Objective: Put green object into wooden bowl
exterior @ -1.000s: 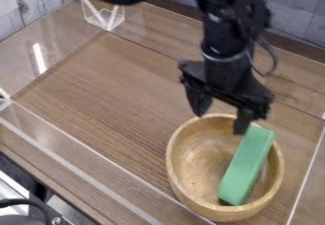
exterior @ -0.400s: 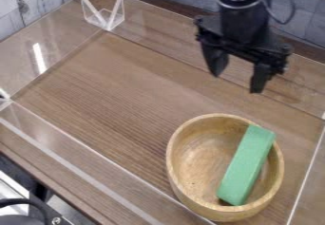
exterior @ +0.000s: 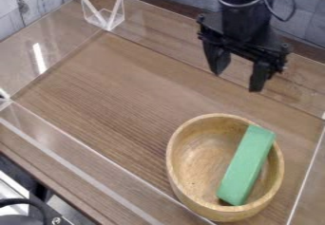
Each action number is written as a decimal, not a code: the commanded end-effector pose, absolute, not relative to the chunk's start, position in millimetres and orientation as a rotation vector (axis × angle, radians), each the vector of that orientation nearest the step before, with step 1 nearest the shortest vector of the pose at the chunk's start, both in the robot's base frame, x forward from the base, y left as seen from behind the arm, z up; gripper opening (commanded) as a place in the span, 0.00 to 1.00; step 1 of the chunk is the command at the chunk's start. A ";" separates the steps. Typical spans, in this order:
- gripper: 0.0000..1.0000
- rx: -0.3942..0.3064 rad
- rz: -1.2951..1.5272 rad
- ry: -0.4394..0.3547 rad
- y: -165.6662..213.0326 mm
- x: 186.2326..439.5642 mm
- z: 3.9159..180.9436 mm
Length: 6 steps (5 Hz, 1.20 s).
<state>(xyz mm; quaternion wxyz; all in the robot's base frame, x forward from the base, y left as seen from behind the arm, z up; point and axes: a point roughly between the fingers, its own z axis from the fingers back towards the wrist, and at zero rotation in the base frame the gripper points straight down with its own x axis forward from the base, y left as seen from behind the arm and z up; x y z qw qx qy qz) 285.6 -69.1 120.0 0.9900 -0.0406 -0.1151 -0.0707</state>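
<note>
Resting inside the wooden bowl [exterior: 229, 172], the green object [exterior: 248, 166] lies on the bowl's right half, its long side running from about one o'clock down to six o'clock, the upper end propped against the inner wall near the rim and the lower end close to the bottom. It touches nothing but the wood.

A second ago the hand [exterior: 244, 74] stood right over the bowl's rim, its dark fingers spread just above the block's upper end. It has since lifted away and now hangs over bare worktop [exterior: 102, 86] at roughly twelve o'clock from the bowl, well apart from it. Its jaws are spread wide with nothing between them, pointing mostly downward. Over the last fraction of a second its place in the picture has hardly shifted, so the retreat looks finished rather than under way. The block and the bowl sit exactly where they did a second ago.

Judged from how things lie, the task is done: the block is released, fully within the rim, and stable enough that it did not slide when the fingers left. Nothing more seems called for than keeping the arm clear. The one small risk is a stray sweep back past the rim nudging the bowl.
</note>
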 end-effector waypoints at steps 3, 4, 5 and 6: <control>1.00 -0.093 -0.207 -0.250 -104.9 310.4 107.7; 1.00 -0.092 -0.208 -0.237 -116.4 317.0 96.9; 1.00 -0.091 -0.216 -0.218 -127.7 320.1 83.4; 1.00 -0.087 -0.220 -0.188 -128.2 320.7 65.7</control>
